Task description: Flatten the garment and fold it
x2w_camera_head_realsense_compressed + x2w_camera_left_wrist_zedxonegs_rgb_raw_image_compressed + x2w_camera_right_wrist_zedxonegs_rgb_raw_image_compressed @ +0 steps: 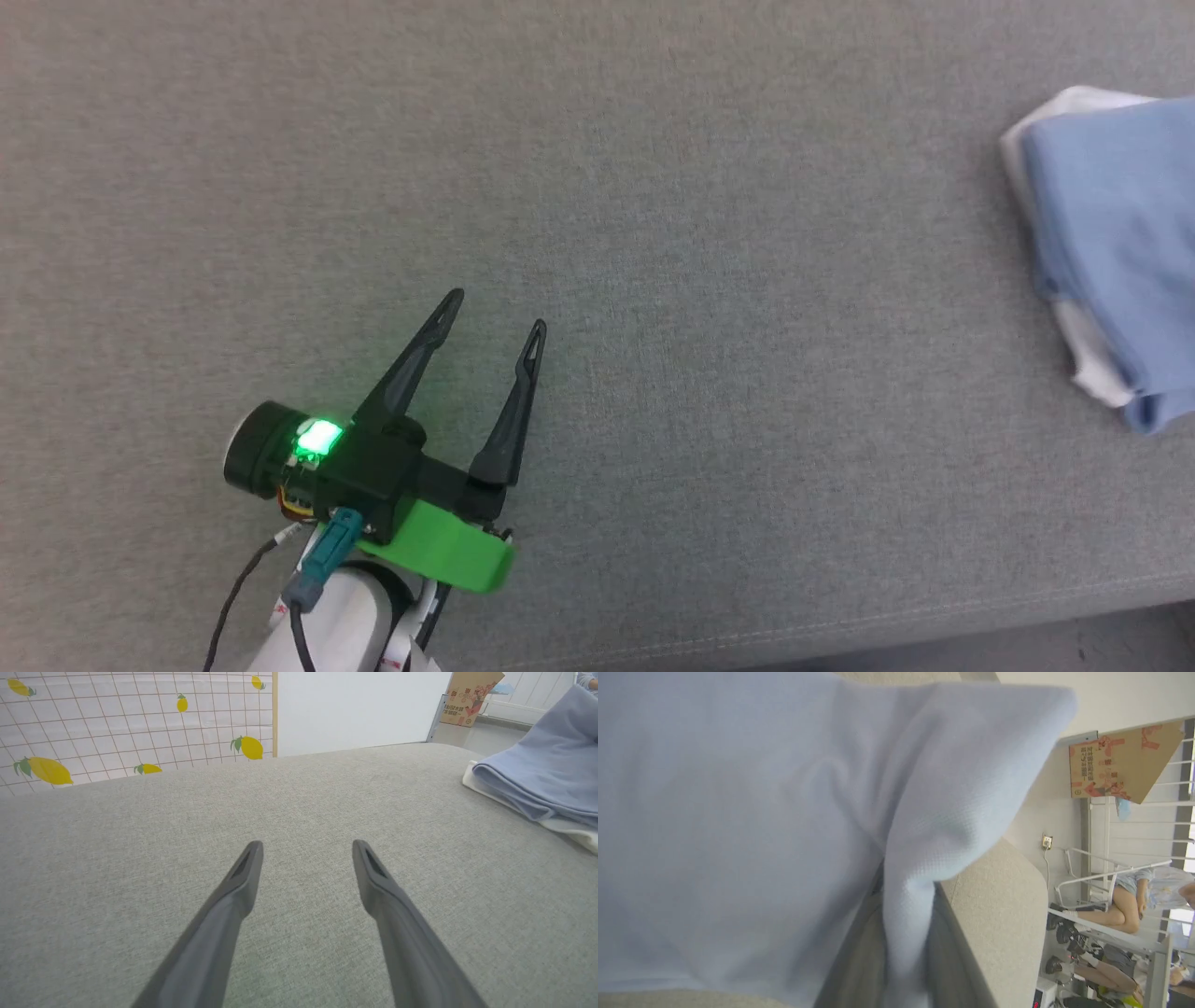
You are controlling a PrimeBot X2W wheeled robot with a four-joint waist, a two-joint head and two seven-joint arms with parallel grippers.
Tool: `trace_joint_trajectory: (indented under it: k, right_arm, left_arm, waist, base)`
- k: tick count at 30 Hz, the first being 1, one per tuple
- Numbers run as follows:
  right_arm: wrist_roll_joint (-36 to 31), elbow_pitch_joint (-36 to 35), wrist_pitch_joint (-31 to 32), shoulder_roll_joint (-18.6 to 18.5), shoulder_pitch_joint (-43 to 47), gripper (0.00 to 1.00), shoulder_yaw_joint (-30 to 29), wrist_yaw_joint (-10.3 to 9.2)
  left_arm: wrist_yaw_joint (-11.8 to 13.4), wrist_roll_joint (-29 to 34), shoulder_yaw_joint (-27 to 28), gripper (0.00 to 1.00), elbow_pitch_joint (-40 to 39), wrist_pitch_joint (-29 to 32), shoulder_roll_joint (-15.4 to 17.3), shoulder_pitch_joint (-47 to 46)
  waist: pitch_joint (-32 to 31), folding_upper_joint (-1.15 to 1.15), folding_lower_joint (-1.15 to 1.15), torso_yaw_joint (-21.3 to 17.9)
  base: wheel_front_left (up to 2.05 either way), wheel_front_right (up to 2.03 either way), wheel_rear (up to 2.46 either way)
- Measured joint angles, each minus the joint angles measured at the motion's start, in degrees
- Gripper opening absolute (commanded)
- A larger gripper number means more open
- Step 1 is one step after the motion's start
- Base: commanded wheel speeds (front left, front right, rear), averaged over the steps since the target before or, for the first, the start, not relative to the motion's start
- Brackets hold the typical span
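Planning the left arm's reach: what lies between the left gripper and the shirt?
Only bare grey upholstery lies between the left gripper and the garment, as the head view shows.

Left end effector (498, 310) wide apart

The garment (1111, 252) runs off the head view's right edge.

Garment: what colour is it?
The garment is light blue with white at its edge; left wrist view shows it best.
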Motion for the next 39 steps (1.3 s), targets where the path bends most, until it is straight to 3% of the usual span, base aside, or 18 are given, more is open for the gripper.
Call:
trace_joint_trajectory:
  k: [11, 20, 21, 22, 31, 39]
  right_arm:
    - [-11.9, 14.5, -13.1, 0.6, 3.9, 0.0, -20.3, 0.0]
    - [-18.0, 19.6, -17.1, 2.4, 3.9, 0.0, -28.9, 0.0]
    - [-18.4, 19.7, -17.5, 2.7, 3.9, 0.93, -29.4, 0.0]
    - [-18.6, 19.8, -17.9, 3.3, 3.9, 1.0, -30.0, 0.0]
    - [-18.1, 18.6, -20.6, 4.9, 1.5, 1.0, -29.0, -0.01]
    - [-8.9, 14.0, -25.6, 6.4, -3.4, 1.0, -18.9, 0.0]
  left_arm:
    - [-0.5, 1.4, -0.1, 1.0, -4.1, 1.2, 2.0, -1.1]
    - [-0.5, 1.9, -1.2, 1.0, -5.0, 0.4, 1.6, -2.5]
    - [-0.5, 1.9, -1.3, 1.0, -4.8, 0.2, 1.5, -2.5]
    - [-0.4, 1.9, -1.3, 1.0, -4.5, -0.1, 1.5, -2.5]
    - [0.5, 0.4, -0.3, 1.0, 0.4, -1.1, 1.0, -2.5]
    - [2.2, -2.5, 2.8, 1.0, 5.1, -1.6, 0.8, -1.7]
  waist:
    - [9.6, 0.0, 0.0, -0.4]
    - [12.8, 0.0, -0.01, 2.6]
    - [12.8, 0.0, -0.01, 2.8]
    - [12.7, 0.0, -0.01, 3.0]
    - [8.5, 0.0, -0.01, 3.0]
    - [0.7, 0.0, -0.01, 2.7]
  base:
    - [0.0, 0.0, 0.0]
    - [0.0, 0.0, 0.0]
    - [0.0, 0.0, 0.0]
    - [0.0, 0.0, 0.0]
    - [0.0, 0.0, 0.0]
    - [0.0, 0.0, 0.0]
